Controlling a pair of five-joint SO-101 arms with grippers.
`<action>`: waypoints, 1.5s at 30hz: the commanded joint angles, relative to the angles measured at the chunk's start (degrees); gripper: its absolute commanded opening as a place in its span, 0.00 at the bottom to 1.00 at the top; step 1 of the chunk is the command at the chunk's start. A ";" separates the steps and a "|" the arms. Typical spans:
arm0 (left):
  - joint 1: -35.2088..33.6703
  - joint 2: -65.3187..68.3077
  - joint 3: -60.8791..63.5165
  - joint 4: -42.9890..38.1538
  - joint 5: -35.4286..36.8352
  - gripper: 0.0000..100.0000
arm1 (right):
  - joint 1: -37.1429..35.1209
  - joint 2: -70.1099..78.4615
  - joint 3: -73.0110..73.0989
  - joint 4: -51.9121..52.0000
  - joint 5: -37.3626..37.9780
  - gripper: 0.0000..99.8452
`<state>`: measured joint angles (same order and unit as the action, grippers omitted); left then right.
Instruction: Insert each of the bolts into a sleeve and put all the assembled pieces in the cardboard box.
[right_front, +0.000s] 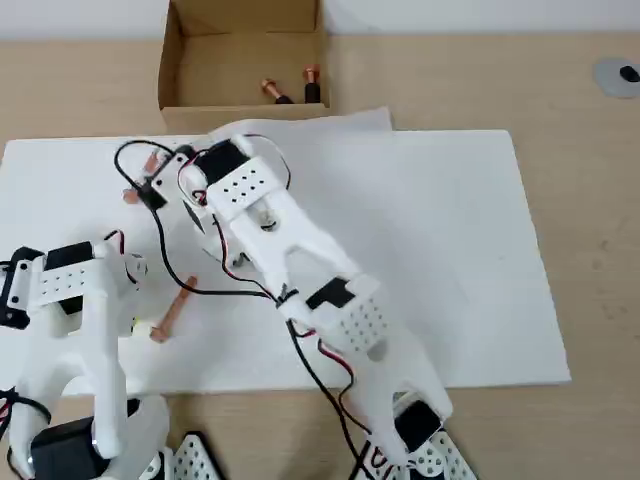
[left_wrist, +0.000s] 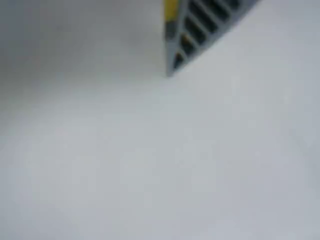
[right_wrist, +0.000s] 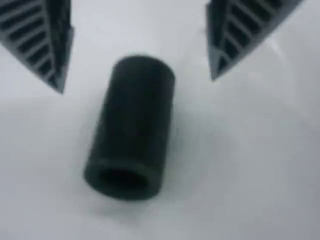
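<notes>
A black sleeve (right_wrist: 131, 130) lies on its side on the white sheet, its open end toward the camera. My right gripper (right_wrist: 137, 84) stands open over it, one fingertip on each side and neither touching it. In the high view that gripper (right_front: 200, 205) is at the sheet's back left. A copper bolt (right_front: 172, 315) lies loose at the front left, with my left gripper (right_front: 135, 320) close beside its head end. Two more copper pieces (right_front: 150, 163) show near the black cable. The cardboard box (right_front: 175, 60) at the back holds two assembled pieces (right_front: 275, 92).
The white sheet (right_front: 450, 250) covers most of the wooden table, and its right half is bare. Black and red cables (right_front: 165, 250) loop across the sheet between the two arms. A grey disc (right_front: 617, 77) sits at the far right edge.
</notes>
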<state>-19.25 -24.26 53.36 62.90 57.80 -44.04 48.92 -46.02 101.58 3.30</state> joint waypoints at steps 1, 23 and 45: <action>-0.18 -0.92 -0.18 -0.53 -0.26 0.27 | 0.92 0.31 -1.01 0.44 0.53 0.22; 0.79 -0.92 -0.18 -0.53 -0.26 0.27 | 0.22 1.45 -5.93 -0.62 0.53 0.22; 0.88 -0.92 -0.09 -0.44 -0.26 0.27 | 1.19 2.77 -5.93 -1.32 2.20 0.01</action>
<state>-19.08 -24.26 53.54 62.90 57.80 -43.96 52.35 -49.54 100.35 5.14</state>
